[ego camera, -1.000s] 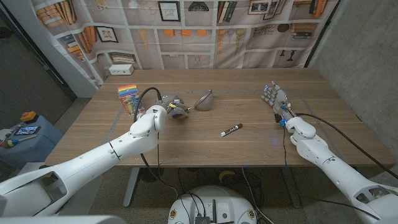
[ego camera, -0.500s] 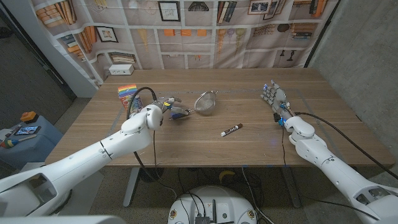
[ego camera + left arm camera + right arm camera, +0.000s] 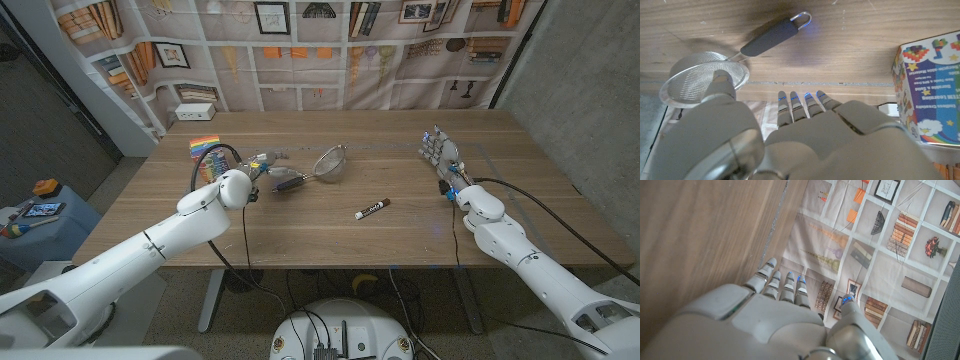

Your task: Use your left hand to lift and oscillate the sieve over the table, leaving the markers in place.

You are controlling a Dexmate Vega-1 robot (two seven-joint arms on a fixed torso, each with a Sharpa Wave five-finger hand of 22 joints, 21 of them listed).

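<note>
The metal mesh sieve (image 3: 331, 162) lies on the wooden table (image 3: 330, 240) left of centre, its black handle (image 3: 292, 182) pointing toward my left hand. In the left wrist view the sieve bowl (image 3: 700, 87) and the handle (image 3: 772, 37) lie just beyond my fingers, untouched. My left hand (image 3: 262, 166) (image 3: 805, 135) hovers a little left of the handle, fingers apart, holding nothing. A black marker with a white label (image 3: 372, 209) lies near the table's middle, right of the sieve. My right hand (image 3: 438, 155) (image 3: 780, 315) stays at the right side, fingers stretched out and empty.
A rainbow-coloured box (image 3: 205, 155) (image 3: 927, 90) stands on the table close to the left of my left hand. A printed backdrop (image 3: 320, 50) hangs behind the far edge. A blue stool with small items (image 3: 40, 215) sits off the table's left side.
My left hand opened wider beside the sieve handle and drew back to the left. The sieve now lies on the table slightly to the right. The right hand has not moved.
</note>
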